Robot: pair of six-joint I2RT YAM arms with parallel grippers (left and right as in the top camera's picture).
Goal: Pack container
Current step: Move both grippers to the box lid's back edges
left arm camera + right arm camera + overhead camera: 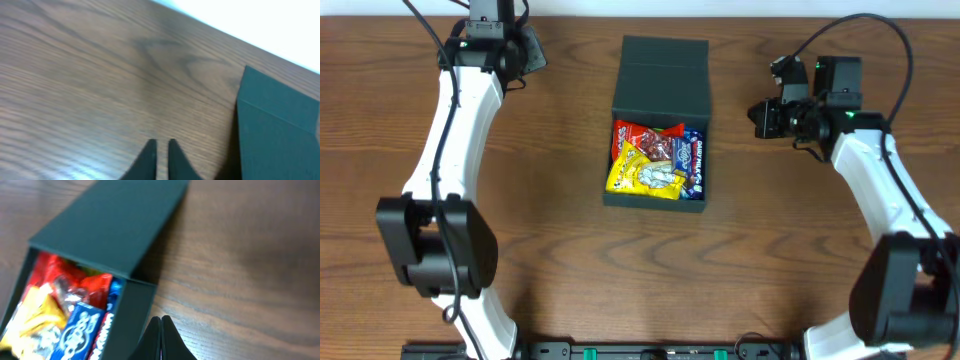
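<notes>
The words on the blue bag are too blurry to read. The open box sits mid-table. The left gripper is near its far-left corner, fingers almost together. The right gripper points at its right side, fingers together. Both hold nothing.

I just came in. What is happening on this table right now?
Two robot arms are on either side of a container in the middle of the table. Its lid is not closed, and snack packets show inside. Neither arm holds anything. The left gripper is shut over bare wood to the left of the container. The right gripper is shut just off its right side. Neither touches it.
</notes>
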